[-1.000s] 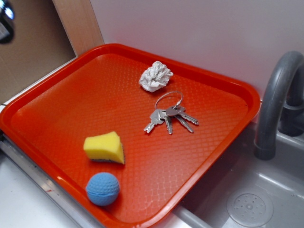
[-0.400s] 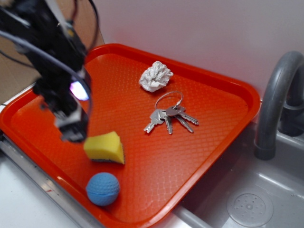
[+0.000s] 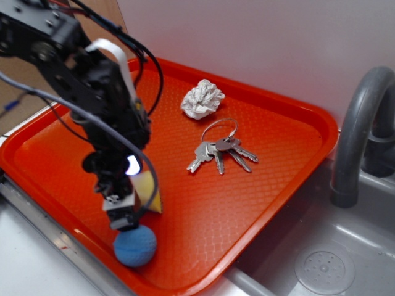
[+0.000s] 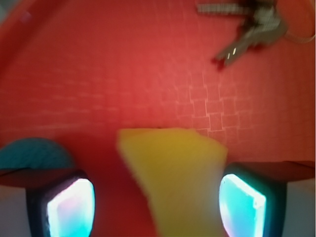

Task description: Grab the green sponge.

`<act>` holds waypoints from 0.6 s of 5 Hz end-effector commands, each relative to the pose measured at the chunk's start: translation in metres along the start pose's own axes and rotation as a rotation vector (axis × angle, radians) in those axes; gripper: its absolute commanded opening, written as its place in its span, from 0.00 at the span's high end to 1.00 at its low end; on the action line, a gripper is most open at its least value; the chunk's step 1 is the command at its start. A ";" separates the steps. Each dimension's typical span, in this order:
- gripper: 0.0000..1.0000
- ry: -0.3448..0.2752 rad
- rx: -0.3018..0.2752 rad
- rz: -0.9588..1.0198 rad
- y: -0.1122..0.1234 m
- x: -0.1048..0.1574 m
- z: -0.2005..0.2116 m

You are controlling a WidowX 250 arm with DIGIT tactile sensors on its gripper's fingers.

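The gripper (image 3: 123, 209) hangs low over the front-left part of the red tray (image 3: 278, 179), its fingers pointing down at the green sponge (image 3: 148, 191). In the wrist view the sponge (image 4: 173, 177) shows as a yellow wedge lying between the two glowing finger pads (image 4: 71, 207), with a clear gap only on the left, and the gripper is spread wide. From the outside view only a yellow sliver of the sponge peeks out to the right of the gripper, the rest hidden behind the arm.

Just in front of the sponge, near the tray's front rim, sits the blue ball (image 3: 134, 245); the wrist view catches its dimpled top (image 4: 32, 154) beside the left pad. A bunch of keys (image 3: 221, 151) on a ring lies behind and to the right of the sponge, about mid-tray, and a crumpled paper wad (image 3: 202, 98) rests beyond the keys toward the back rim. To the right of the tray stands a grey faucet (image 3: 358, 129) over a sink (image 3: 333, 259).

No brand, label or writing is legible on anything.
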State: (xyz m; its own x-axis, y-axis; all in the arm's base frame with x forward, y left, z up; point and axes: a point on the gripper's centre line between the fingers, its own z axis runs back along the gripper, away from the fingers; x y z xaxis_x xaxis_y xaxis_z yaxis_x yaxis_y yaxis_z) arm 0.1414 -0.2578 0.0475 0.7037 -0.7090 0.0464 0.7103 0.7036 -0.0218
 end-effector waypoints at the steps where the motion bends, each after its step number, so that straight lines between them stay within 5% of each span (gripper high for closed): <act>1: 0.00 0.067 -0.021 0.005 -0.004 -0.013 -0.018; 2: 1.00 0.075 0.033 -0.023 -0.010 -0.010 -0.020; 3: 1.00 0.065 0.019 -0.011 -0.012 -0.006 -0.012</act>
State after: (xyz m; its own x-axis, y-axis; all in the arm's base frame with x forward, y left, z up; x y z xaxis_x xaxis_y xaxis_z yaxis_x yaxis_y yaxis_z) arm 0.1470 -0.2591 0.0292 0.7063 -0.7070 -0.0360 0.7075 0.7067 0.0021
